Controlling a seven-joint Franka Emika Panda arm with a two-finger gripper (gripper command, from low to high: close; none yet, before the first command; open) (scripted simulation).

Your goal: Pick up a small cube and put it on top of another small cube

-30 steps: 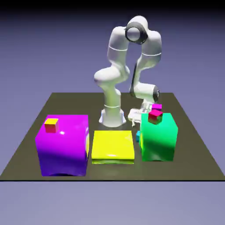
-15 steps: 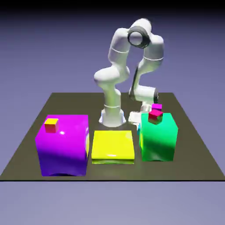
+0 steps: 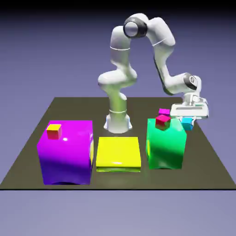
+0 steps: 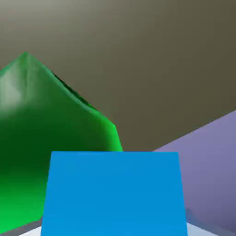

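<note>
One cyan cube [image 3: 186, 123] between closed jaws [image 3: 187, 126], beside one green block [image 3: 166, 145].

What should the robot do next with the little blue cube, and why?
Probably move the gripper toward the exterior view's left, above the red cube: it holds the blue cube beside the green block, where the red one sits.

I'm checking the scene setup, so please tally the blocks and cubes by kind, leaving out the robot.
Tiny cubes: 4 (yellow-topped, crimson, magenta, cyan)
Big blocks: 2 (purple, green)
Flat yellow block: 1
Total: 7
</note>
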